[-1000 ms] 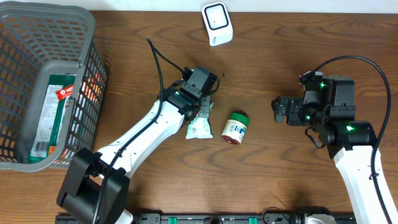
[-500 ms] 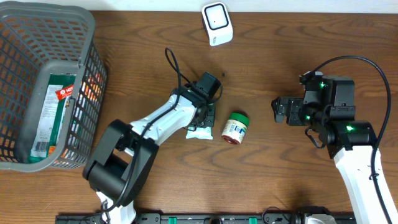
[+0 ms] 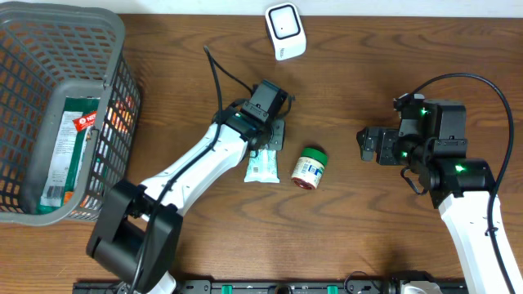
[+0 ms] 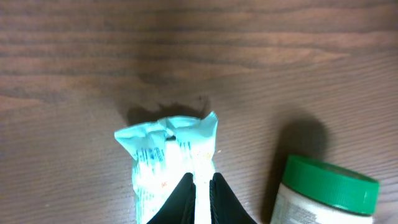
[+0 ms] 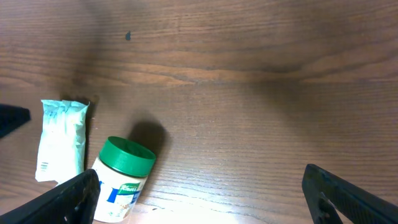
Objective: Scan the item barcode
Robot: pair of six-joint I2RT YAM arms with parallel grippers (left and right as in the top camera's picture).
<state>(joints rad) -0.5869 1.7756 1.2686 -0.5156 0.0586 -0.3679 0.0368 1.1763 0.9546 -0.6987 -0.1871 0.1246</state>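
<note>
Left arm swings left, its tool pinched narrow over the teal packet (grip unclear); right tool gapes wide; scan pending.

A dark brown wooden table fills the view, its grain running from 9 to 3 o'clock. A pale strip borders it at 12 o'clock, a black rail at 6. Soft overhead light leaves a mild sheen on the wood.
</note>
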